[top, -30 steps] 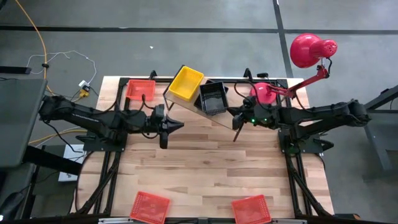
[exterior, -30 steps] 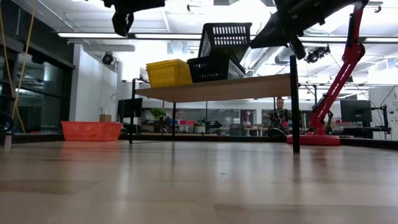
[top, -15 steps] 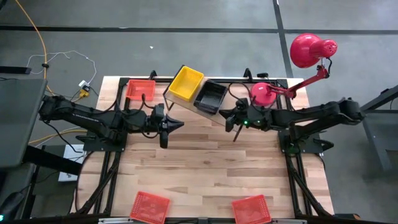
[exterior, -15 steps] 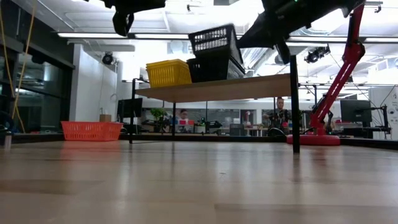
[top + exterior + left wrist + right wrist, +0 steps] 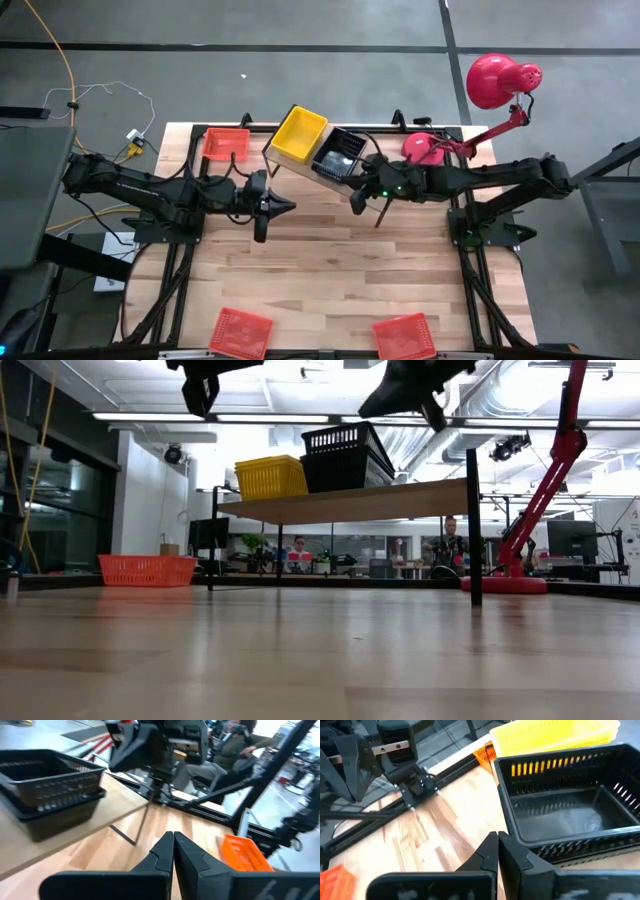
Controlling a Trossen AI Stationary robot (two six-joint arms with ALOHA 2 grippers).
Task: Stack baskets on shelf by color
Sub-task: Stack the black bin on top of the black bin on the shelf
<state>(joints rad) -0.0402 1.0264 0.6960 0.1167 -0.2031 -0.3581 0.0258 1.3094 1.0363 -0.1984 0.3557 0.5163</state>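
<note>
Plank worktop (image 5: pixel 330 260), shelf (image 5: pixel 300 170) upper centre: my right tool (image 5: pixel 357 199), fingers together, seems clear of the stacked black baskets (image 5: pixel 338 156); I'd square them gently

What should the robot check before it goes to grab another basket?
1. Black baskets sit nested on the shelf: ok.
2. Yellow basket sits on the shelf beside them: ok.
3. Right hand is shut and holds nothing: ok.
4. Left hand is shut and empty, hovering over the table: ok.
5. Red baskets are on the shelf: not ok; one lies at the back left of the table, and two more lie at the front edge.
</note>
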